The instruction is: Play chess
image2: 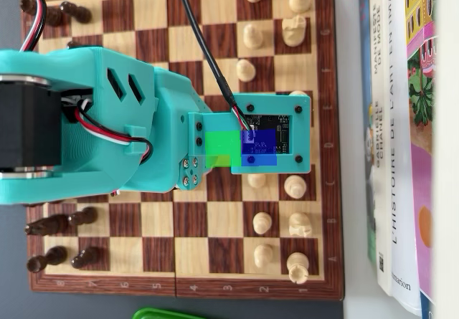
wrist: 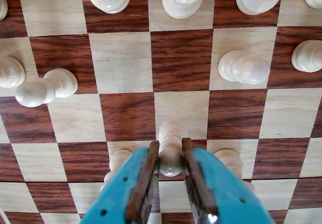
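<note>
From overhead I see the teal arm (image2: 93, 122) stretched across the chessboard (image2: 183, 279), covering its middle, with books (image2: 401, 132) standing along the board's right edge. White pieces (image2: 294, 186) line the right files; dark pieces (image2: 61, 222) sit at the left. In the wrist view my end effector (wrist: 171, 158) pinches a white pawn (wrist: 171, 143) between its brown-padded fingers (wrist: 146, 178), the pawn upright over the boundary of a light and a dark square.
</note>
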Robot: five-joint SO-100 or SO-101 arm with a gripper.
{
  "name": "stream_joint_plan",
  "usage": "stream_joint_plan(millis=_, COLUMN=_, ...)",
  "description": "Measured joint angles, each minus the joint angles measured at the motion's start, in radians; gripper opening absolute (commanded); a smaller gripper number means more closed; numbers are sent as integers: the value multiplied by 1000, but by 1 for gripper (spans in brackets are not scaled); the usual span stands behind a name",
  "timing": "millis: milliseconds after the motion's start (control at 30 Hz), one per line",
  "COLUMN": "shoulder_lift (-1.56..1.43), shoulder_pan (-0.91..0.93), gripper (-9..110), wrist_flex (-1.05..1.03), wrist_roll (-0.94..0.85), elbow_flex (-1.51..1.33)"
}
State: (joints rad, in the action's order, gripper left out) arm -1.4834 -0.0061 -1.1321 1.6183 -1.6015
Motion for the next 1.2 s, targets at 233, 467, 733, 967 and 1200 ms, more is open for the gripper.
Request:
stream_joint_plan(millis=233, shoulder_lift=0, shoulder_pan=0, gripper=6, wrist_flex=52, wrist_roll=0, elbow_flex=-32)
stream_joint_plan(millis=467, shoulder_lift=0, shoulder_pan=12, gripper=6, wrist_flex=58, wrist_roll=0, elbow_flex=-40)
stream_joint_plan(millis=733, shoulder_lift=2, shoulder_pan=18, gripper=6, wrist_flex=58, wrist_roll=0, elbow_flex=-40)
stream_joint_plan(millis=967, shoulder_lift=2, shoulder_pan=18, gripper=6, wrist_flex=58, wrist_roll=0, elbow_flex=-40)
stream_joint_plan(millis=1200, shoulder_lift=2, shoulder_pan=18, gripper=6, wrist_flex=58, wrist_roll=0, elbow_flex=-40)
